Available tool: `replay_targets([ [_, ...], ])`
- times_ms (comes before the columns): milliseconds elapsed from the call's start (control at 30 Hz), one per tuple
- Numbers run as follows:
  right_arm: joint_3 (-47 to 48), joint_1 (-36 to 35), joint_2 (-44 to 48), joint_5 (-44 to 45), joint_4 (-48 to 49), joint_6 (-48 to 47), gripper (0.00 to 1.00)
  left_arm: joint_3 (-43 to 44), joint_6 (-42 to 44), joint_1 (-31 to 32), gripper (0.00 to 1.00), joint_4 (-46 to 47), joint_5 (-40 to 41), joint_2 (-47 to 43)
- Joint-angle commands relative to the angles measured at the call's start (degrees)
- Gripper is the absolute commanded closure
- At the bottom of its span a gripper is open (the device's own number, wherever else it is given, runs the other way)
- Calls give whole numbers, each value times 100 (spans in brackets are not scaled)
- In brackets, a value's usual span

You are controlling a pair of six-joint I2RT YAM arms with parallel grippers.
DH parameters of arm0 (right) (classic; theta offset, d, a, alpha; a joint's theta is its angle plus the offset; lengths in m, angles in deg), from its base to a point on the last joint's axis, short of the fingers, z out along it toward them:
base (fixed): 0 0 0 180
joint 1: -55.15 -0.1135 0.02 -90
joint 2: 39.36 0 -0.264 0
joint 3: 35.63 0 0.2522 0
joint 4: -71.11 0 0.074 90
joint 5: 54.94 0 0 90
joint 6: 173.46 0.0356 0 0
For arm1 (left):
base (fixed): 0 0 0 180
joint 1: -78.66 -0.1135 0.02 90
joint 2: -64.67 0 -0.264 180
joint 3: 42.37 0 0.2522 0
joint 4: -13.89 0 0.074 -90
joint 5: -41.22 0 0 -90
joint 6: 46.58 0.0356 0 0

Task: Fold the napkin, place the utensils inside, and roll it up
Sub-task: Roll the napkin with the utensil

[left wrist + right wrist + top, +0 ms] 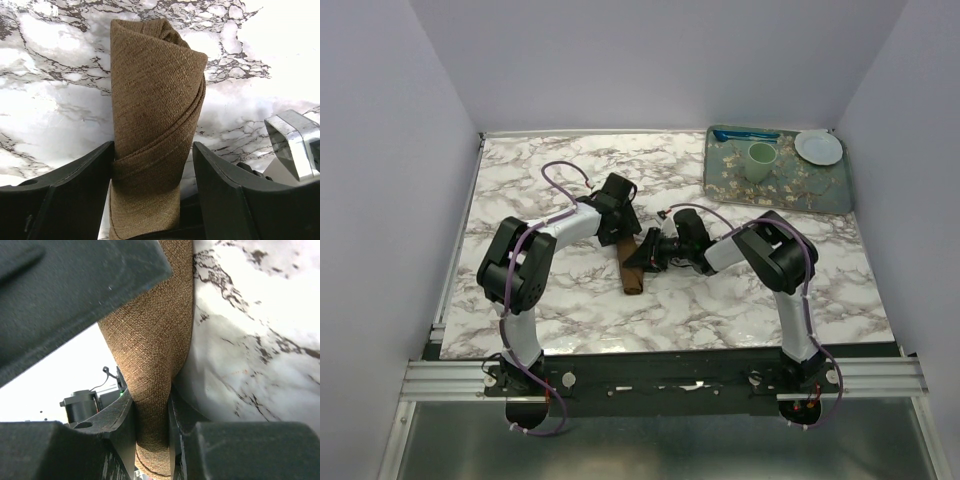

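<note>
The brown napkin point(633, 272) lies rolled into a narrow tube on the marble table. My left gripper point(620, 236) straddles the roll's far end. In the left wrist view the napkin point(155, 95) runs between the open jaws of this gripper point(152, 170). One finger touches the cloth and the other stands clear of it. My right gripper point(649, 256) is at the roll's middle from the right. In the right wrist view this gripper point(152, 425) is shut on the napkin point(150, 340), pinching it thin. The teal-handled spoon is on the tray at the back right.
A patterned tray point(820, 190) sits at the back right. It holds a green cup point(760, 160), a white plate point(818, 147) and a bright blue plastic utensil point(745, 134). White walls enclose the table on three sides.
</note>
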Motion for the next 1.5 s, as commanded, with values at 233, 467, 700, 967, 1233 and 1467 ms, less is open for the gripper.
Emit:
replay_targets([
  [233, -207, 56, -323, -282, 230, 278, 69, 45, 271, 47, 31, -65, -53, 97],
  [467, -181, 56, -314, -265, 230, 278, 68, -113, 148, 126, 37, 49, -1, 141],
  [700, -172, 56, -34, -116, -190, -45, 50, -228, 235, 179, 49, 119, 228, 247],
  [967, -190, 170, 696, 298, -1473, -1100, 20, -44, 912, 196, 63, -91, 518, 352],
  [1233, -391, 618, 2005, 1352, -3539, -2788, 15, 589, 1676, 223, 63, -636, 1063, 633],
  [1467, -638, 900, 3025, 1845, -4349, -3448, 13, 1371, 2624, 258, 63, -1032, 1748, 1169],
])
